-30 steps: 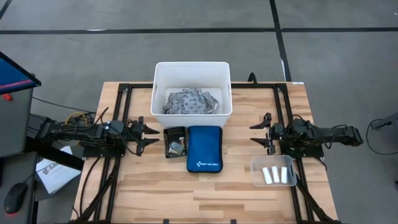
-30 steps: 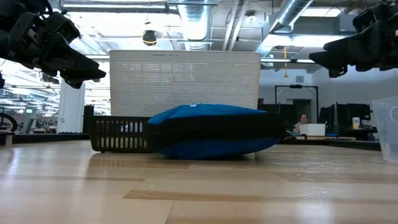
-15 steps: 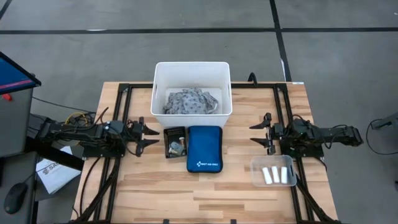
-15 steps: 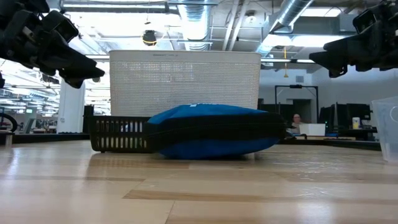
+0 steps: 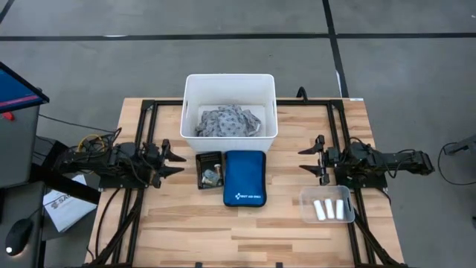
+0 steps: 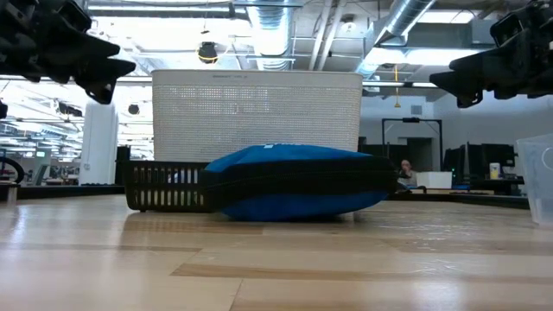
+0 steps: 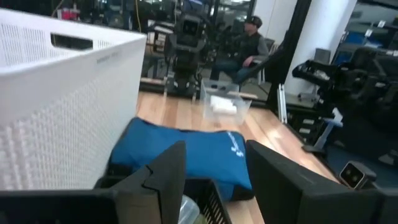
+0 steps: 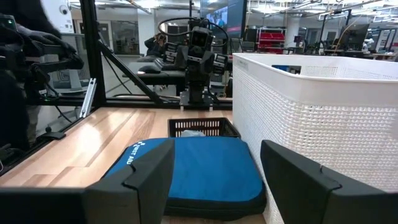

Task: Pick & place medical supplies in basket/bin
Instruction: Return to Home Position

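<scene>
The grey-and-white patterned cloth [image 5: 229, 122] lies inside the white bin [image 5: 192, 104] at the table's far middle. A few white rolls [image 5: 332, 209] lie in a clear container [image 5: 306, 199] at the near right. It also shows in the left wrist view [image 7: 224, 104]. My left gripper [image 5: 177, 159] is open and empty, above the table left of a small black basket [image 5: 209, 170]. My right gripper [image 5: 303, 161] is open and empty, right of the blue zip pouch [image 5: 245, 177], and points toward it [image 8: 186, 171]. Small things lie in the black basket; I cannot tell what they are.
The blue pouch lies flat between the black basket and the right gripper, just in front of the white bin [image 6: 257, 117]. Black frame rails run along both sides of the table [image 5: 141, 216]. Bare wood lies along the near edge [image 5: 223, 238]. People sit in the room beyond.
My left gripper has drawn back a little toward the table's left edge and risen slightly, staying open. My right gripper and all the objects have kept still.
</scene>
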`<move>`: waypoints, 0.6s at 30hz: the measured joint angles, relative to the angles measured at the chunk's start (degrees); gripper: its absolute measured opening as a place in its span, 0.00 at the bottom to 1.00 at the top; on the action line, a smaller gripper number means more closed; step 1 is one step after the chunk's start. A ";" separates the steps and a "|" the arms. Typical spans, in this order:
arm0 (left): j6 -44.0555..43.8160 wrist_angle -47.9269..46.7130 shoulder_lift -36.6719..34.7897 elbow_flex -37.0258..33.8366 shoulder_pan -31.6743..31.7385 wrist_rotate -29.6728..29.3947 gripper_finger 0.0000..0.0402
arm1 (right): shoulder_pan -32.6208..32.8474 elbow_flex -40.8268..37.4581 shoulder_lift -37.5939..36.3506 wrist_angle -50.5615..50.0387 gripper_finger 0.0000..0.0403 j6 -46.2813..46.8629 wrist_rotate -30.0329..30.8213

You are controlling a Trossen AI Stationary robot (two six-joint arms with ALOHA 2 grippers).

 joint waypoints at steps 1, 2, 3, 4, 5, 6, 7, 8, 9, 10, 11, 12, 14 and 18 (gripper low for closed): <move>0.02 0.29 -0.09 0.04 0.00 0.02 0.39 | 0.00 0.00 0.01 -0.01 0.58 -0.01 0.02; 0.01 0.40 -0.10 0.03 0.00 0.02 0.39 | 0.00 0.00 0.02 -0.01 0.58 0.00 0.02; 0.00 0.49 -0.10 0.00 0.00 0.02 0.39 | 0.00 0.00 0.02 -0.01 0.58 -0.01 0.02; 0.02 0.76 -0.10 0.00 0.00 0.04 0.39 | 0.00 0.00 0.02 -0.01 0.58 -0.01 0.02; 0.02 0.47 -0.10 0.00 0.00 0.09 0.39 | 0.00 0.00 0.02 -0.03 0.58 0.00 0.02; 0.02 0.26 -0.12 0.00 0.00 0.41 0.39 | 0.00 0.00 0.02 -0.03 0.58 -0.01 0.02; 0.02 0.16 -0.12 0.00 0.00 0.84 0.39 | 0.00 0.00 0.02 -0.01 0.58 0.01 0.02; 0.02 0.35 -0.12 0.00 0.00 0.94 0.39 | 0.00 0.00 0.02 -0.03 0.58 0.00 0.02; 0.02 0.52 -0.12 0.00 0.00 0.94 0.39 | 0.00 0.00 0.02 -0.03 0.58 -0.01 0.02; 0.02 0.44 -0.12 0.00 0.00 0.90 0.39 | 0.00 0.00 0.02 -0.03 0.58 0.01 0.02; 0.02 0.43 -0.12 0.00 0.00 0.90 0.39 | 0.00 0.00 0.02 -0.03 0.58 -0.01 0.02; 0.02 0.48 -0.12 0.00 0.00 0.92 0.39 | 0.00 0.00 0.02 -0.03 0.58 0.01 0.02; 0.02 0.60 -0.12 0.00 0.00 0.90 0.39 | 0.00 0.00 0.02 -0.03 0.58 -0.01 0.02; 0.02 1.02 -0.13 0.00 0.00 0.91 0.39 | 0.00 0.00 0.02 -0.03 0.58 -0.01 0.02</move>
